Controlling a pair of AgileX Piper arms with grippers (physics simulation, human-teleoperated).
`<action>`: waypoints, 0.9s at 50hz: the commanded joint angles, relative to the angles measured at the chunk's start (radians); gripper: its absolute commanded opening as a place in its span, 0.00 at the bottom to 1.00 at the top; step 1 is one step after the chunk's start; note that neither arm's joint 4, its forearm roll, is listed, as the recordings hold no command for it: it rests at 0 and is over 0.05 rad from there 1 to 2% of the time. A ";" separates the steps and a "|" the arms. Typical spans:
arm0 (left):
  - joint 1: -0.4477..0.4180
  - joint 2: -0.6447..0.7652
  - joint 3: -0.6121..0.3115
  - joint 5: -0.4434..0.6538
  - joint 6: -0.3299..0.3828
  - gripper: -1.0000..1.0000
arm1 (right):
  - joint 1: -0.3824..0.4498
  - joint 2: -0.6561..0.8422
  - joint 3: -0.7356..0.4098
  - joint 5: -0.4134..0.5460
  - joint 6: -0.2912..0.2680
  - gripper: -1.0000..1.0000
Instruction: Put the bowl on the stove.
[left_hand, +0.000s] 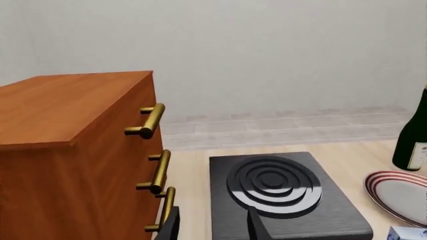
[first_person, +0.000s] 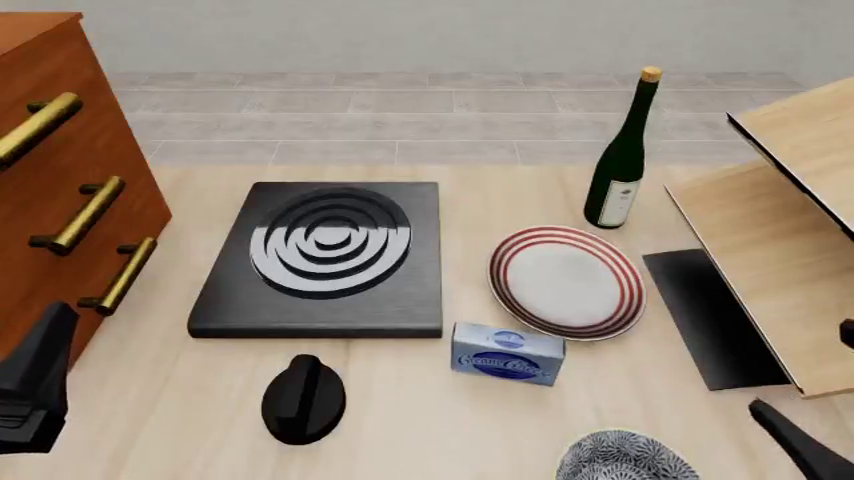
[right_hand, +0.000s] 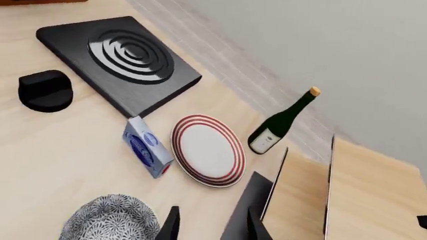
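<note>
The right gripper hangs with its jaws apart, empty, just beside the bowl at the front view's bottom edge. The left gripper is also parted. Carrying the bowl to the stove, upper left, might clip the blue box (its label unreadable) or the plate.
</note>
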 joint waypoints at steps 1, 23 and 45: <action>-0.001 0.000 0.004 -0.010 -0.005 1.00 | 0.074 0.000 -0.004 0.135 -0.101 1.00; 0.004 0.000 0.014 -0.025 -0.009 1.00 | 0.277 0.012 0.032 0.233 -0.096 1.00; 0.019 0.000 0.019 -0.033 -0.015 1.00 | 0.483 0.148 0.080 0.144 0.025 1.00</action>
